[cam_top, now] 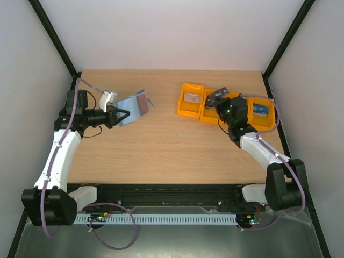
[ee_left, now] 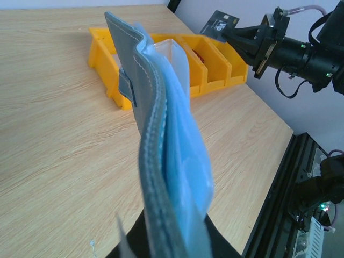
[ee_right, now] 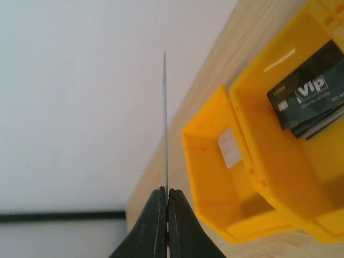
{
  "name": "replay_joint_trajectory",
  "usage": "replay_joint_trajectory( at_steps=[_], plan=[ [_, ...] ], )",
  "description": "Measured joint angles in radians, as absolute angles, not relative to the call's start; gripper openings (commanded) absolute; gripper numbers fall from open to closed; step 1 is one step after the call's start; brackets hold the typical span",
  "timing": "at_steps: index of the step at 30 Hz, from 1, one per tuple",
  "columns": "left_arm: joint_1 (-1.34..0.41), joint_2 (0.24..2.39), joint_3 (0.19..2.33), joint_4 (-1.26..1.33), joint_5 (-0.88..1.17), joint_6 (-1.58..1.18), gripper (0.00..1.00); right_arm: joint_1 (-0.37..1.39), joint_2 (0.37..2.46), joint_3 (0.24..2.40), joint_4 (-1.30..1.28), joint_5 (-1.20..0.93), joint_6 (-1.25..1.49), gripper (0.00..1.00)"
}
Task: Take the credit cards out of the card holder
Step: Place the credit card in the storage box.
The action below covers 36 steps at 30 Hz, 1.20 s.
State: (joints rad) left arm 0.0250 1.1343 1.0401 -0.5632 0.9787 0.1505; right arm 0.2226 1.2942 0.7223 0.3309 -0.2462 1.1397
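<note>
My left gripper (cam_top: 123, 114) is shut on the card holder (cam_top: 134, 106), a teal-blue wallet held open above the table's left part, with a red card (cam_top: 142, 98) showing in it. In the left wrist view the card holder (ee_left: 166, 134) stands edge-on, with paler blue pockets. My right gripper (cam_top: 220, 104) is shut on a dark credit card (cam_top: 217, 97) over the orange bins. That card is edge-on in the right wrist view (ee_right: 165, 123), between the closed jaws of my right gripper (ee_right: 166, 191). The left wrist view shows the card (ee_left: 219, 24) too.
Four orange bins stand in a row at the back right: the left bin (cam_top: 183, 102) holds a grey card, the next bin (ee_right: 322, 145) holds black VIP cards (ee_right: 309, 94), and the right bin (cam_top: 271, 121) holds something blue. The table's right edge runs beside them.
</note>
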Motion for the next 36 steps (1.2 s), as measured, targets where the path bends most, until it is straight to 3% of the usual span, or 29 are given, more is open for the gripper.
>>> replay_joint_trajectory(
  at_steps=[6, 14, 36],
  plan=[
    [0.025, 1.134, 1.037, -0.550, 0.973, 0.137, 0.02, 0.223, 1.370, 0.730, 0.413, -0.096, 1.402, 0.01],
    [0.025, 1.132, 1.035, -0.543, 0.973, 0.130, 0.02, 0.223, 1.560, 0.795, 0.385, -0.052, 1.623, 0.02],
    [0.025, 1.124, 1.030, -0.544, 0.977, 0.131, 0.02, 0.223, 1.884, 1.017, 0.393, 0.021, 1.807, 0.02]
  ],
)
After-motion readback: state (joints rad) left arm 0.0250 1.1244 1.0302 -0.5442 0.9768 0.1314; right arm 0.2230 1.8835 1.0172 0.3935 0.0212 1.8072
